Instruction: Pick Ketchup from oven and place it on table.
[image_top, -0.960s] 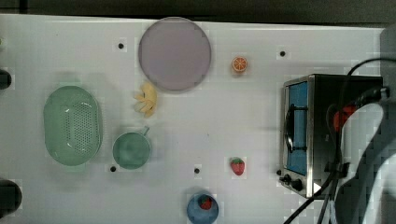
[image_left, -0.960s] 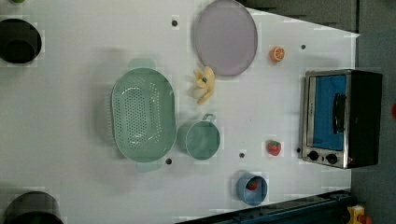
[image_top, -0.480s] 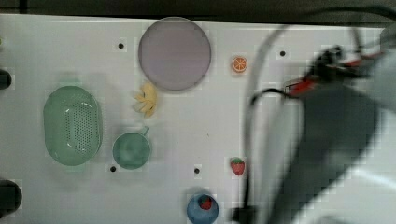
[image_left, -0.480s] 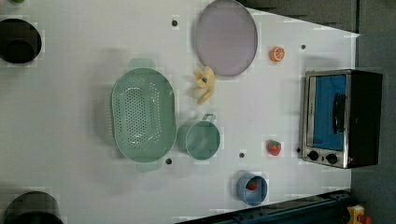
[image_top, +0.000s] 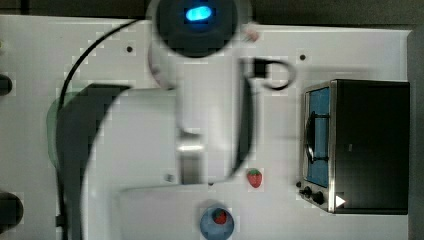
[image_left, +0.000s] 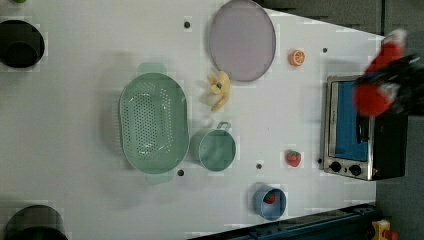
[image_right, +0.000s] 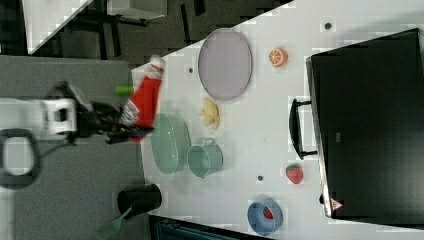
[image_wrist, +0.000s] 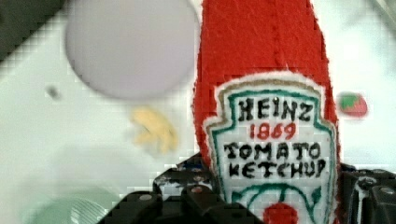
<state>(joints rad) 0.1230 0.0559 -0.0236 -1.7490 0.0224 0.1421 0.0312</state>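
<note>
1. Your pincer is closed on the lower body of the ketchup, which you hold up in the air, clear of the table.
2. In the right view, the ketchup leans with its white cap uppermost, over the table's edge at the right view's left, just beside the green colander.
3. In the wrist view, the ketchup stands upright in the pincer, its label reading "Heinz 1869 Tomato Ketchup", with dark fingers at its base.
4. In the left view, the ketchup shows as a red blur in front of the upper part of the oven.
5. The oven sits on the table at the top view's right, its blue glass door shut and its black handle facing the table's middle.
6. On the table you also have a grey plate, an orange slice, a banana, a green cup, a strawberry, and a blue bowl with something red in it.
7. The arm is across the middle of the top view.
</note>
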